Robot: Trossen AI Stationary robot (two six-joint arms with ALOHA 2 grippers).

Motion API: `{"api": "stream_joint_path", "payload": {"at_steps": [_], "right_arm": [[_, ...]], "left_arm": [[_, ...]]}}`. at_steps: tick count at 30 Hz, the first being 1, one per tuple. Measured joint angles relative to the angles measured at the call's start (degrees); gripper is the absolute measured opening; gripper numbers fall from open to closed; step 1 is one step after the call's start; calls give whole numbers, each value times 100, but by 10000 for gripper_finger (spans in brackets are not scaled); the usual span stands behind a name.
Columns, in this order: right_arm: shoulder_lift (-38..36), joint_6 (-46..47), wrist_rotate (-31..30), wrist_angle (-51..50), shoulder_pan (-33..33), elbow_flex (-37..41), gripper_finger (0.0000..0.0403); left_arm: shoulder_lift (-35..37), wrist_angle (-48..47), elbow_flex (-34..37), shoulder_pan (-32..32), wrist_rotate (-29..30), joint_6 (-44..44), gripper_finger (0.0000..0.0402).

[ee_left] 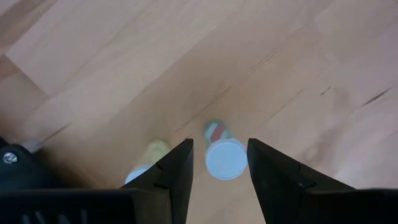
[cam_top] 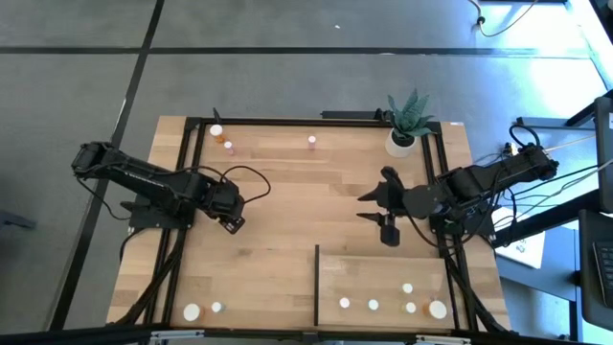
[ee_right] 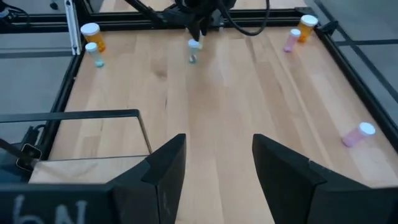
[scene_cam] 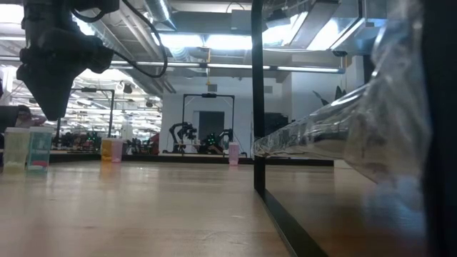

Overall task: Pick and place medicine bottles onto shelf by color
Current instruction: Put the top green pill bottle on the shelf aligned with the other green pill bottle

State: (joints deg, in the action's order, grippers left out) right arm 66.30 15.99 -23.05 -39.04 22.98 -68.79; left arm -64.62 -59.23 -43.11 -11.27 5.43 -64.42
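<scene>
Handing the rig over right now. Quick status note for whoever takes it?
Left hand: open, hanging above the table's left-middle, a small white-capped bottle on the table between its fingers, not gripped.
Right hand: open, empty, right of centre, beyond the shelf's far edge.
Done: five white-capped bottles stand on the shelf, their body colours not clear from above.
Left: two bottles at the near-left corner, two at the far-left corner, one pink bottle at the far edge. The plant pot is not part of the job.
</scene>
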Motion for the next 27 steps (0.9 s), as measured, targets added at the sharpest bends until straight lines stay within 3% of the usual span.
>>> {"api": "stream_joint_path", "payload": {"at_steps": [27], "right_arm": [[-2, 2, 70, 19, 0, 0, 187]], "left_arm": [[0, -49, 0, 0, 2, -116, 144]]}}
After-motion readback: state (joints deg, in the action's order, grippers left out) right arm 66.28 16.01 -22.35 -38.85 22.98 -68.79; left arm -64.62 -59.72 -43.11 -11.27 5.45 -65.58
